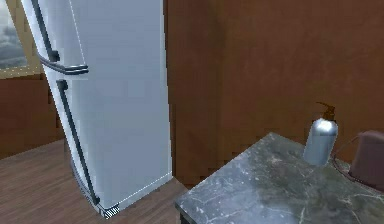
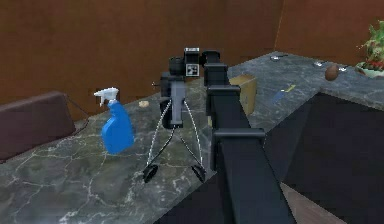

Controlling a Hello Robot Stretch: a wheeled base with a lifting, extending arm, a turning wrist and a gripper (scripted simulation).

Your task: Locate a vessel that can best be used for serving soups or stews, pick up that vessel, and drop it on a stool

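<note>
Soup vessel: place cannot be told; a small brown round thing (image 2: 330, 72), at 2 o'clock on the marble counter (image 2: 70, 185), is too small to name.
Handling: likely rigid, smooth, breakable; take it by the rim.
Gripper (image 2: 175, 172): over the counter's middle; fingers open.
Blue spray bottle (image 2: 118, 130): at its 10 o'clock.

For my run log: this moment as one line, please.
arm over counter | gripper holds nothing | blue spray bottle on counter | fridge ahead
</note>
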